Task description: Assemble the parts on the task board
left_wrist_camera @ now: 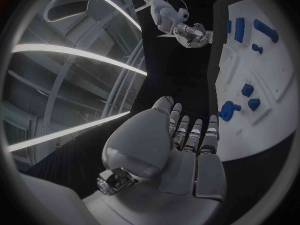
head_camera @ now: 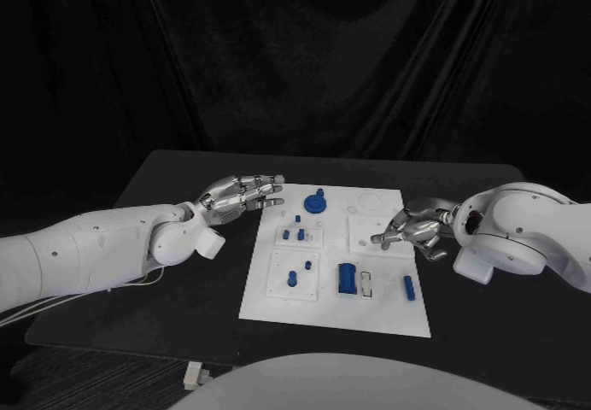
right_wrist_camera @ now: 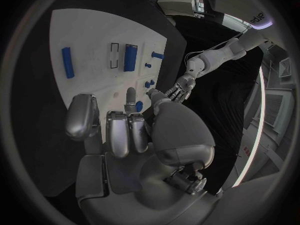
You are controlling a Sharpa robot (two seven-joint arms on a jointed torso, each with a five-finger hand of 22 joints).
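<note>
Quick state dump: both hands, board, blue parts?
left hand: open, holds nothing, at the task board's left edge
right hand: fingers curled, nothing seen in it, at the board's right edge
task board: flat on the table
round blue part: on the board, far end
blue block: lying on the board

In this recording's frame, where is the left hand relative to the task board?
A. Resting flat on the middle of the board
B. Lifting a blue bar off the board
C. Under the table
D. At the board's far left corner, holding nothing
D: the left hand hovers by the far left corner of the task board, fingers extended and nothing in them.
</note>
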